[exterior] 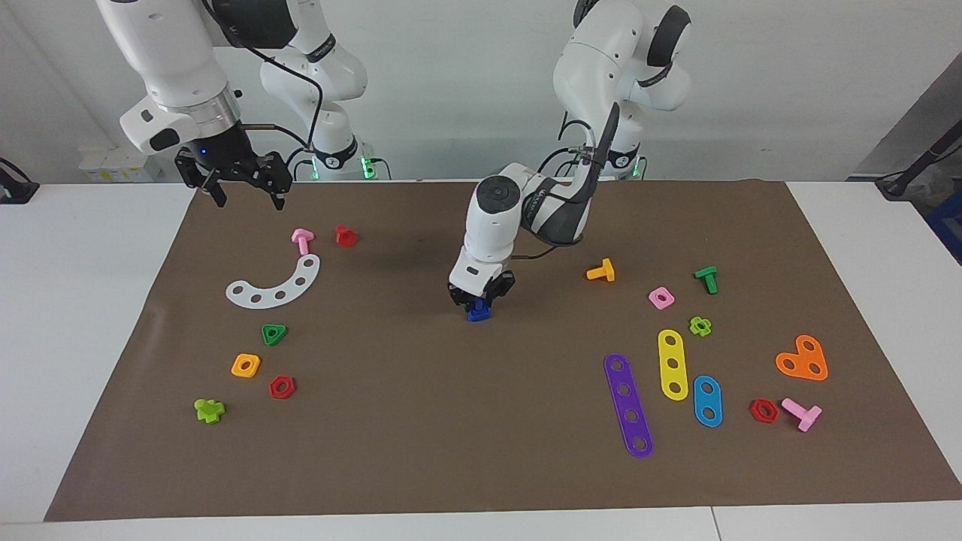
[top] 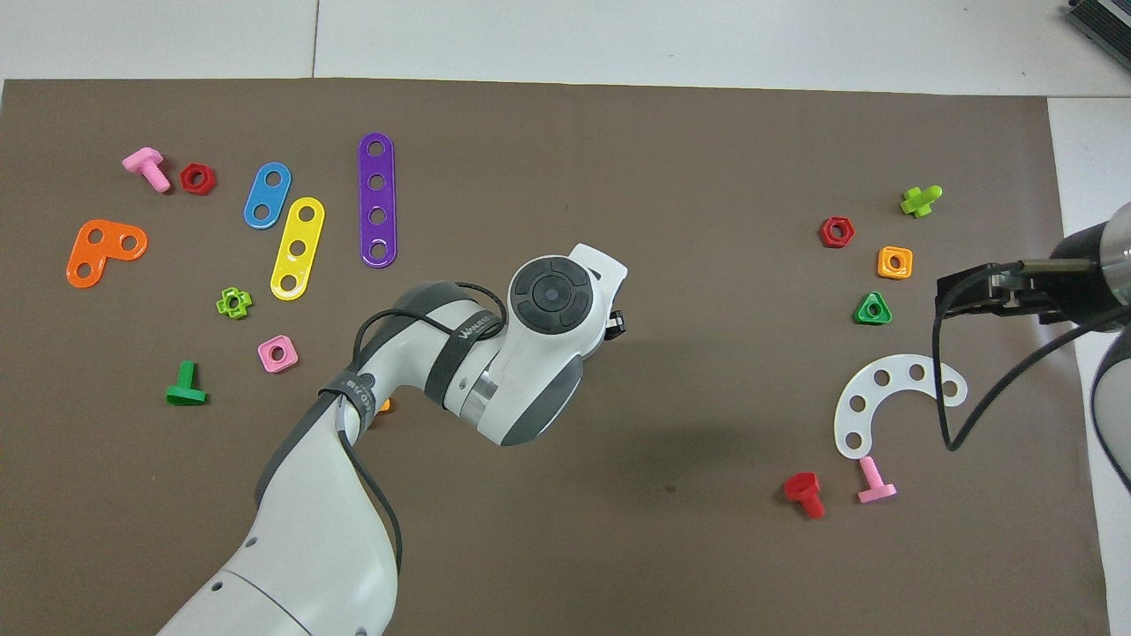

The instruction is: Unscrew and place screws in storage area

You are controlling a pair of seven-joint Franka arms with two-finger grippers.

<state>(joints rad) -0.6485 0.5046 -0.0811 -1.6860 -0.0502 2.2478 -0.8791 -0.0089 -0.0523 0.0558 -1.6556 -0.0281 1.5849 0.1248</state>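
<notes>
The dark-blue screw [exterior: 478, 313] stands on the brown mat [exterior: 421, 421] near its middle. My left gripper [exterior: 479, 303] is down on it, the fingers closed around its top. In the overhead view the left arm's wrist [top: 552, 296] covers the screw and most of the gripper. My right gripper [exterior: 248, 197] is open and empty, raised over the mat at the right arm's end; it also shows in the overhead view [top: 959, 296].
At the right arm's end lie a white curved strip [exterior: 274, 284], a pink bolt [exterior: 302, 240], a red bolt [exterior: 346, 236] and several nuts. At the left arm's end lie an orange bolt [exterior: 601, 271], a green bolt [exterior: 706, 279], a purple strip [exterior: 628, 404] and other plates.
</notes>
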